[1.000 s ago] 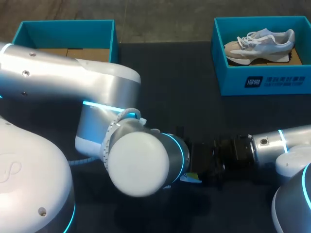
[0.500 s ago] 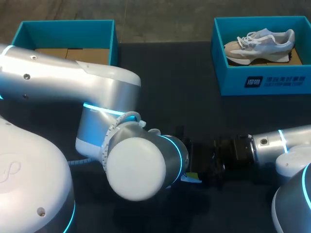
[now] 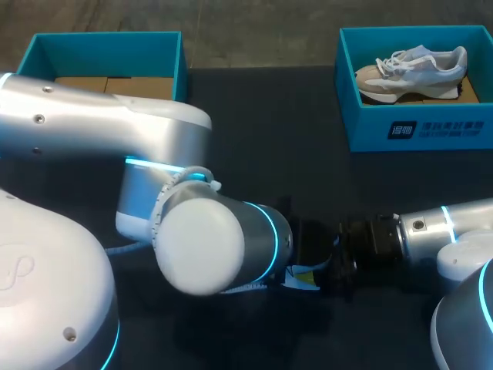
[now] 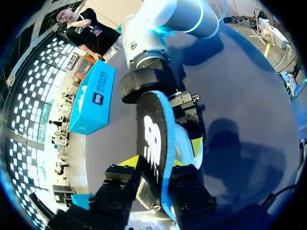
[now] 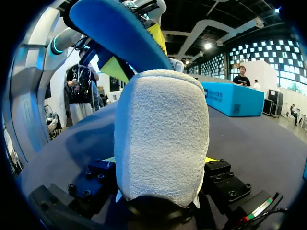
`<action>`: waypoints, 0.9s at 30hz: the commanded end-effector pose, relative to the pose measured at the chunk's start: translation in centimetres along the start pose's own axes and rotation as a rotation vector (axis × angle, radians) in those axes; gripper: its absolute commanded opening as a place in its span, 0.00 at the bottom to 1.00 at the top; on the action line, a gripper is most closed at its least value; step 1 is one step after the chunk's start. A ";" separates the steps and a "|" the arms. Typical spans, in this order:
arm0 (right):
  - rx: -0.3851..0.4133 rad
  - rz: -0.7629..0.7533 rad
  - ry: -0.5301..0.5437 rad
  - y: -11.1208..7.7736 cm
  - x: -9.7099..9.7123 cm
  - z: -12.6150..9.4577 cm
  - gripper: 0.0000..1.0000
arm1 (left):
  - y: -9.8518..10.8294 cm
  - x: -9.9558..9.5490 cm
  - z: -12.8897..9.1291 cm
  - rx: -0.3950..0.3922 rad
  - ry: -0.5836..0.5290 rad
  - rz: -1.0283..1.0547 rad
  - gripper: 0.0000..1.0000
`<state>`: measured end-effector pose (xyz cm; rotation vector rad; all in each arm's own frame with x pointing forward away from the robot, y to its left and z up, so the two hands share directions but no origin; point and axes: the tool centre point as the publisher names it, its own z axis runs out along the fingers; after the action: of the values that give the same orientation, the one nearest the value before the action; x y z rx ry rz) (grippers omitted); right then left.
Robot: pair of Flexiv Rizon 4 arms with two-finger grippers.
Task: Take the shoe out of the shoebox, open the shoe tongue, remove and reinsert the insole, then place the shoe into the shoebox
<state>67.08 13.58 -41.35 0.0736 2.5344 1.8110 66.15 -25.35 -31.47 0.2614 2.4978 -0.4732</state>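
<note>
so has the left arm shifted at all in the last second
Yes. In the head view the left arm has swung toward the view's left, so its big round joint is now farther from the shoebox, which has not moved.

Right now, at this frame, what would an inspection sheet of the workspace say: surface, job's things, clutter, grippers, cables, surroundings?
Surface: dark table.
Job's things: pale sneaker inside the right teal shoebox; left teal shoebox holds no shoe; insole, black with a white logo on one face and blue on the other, is out of the sneaker and held off the table.
Clutter: nothing seen.
Grippers: left gripper shut on one end of the insole; right gripper shut on the other end.
Cables: pale cable loop on the left arm.
Surroundings: nothing seen reaching over the table.
</note>
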 end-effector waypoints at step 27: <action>0.004 0.001 -0.001 -0.1 0.1 0.0 0.00 | -2.8 -3.2 -3.4 0.169 0.100 -0.146 0.00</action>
<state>67.08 13.57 -41.35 0.0736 2.5343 1.8109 65.87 -27.15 -27.21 0.1621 2.5686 -0.7446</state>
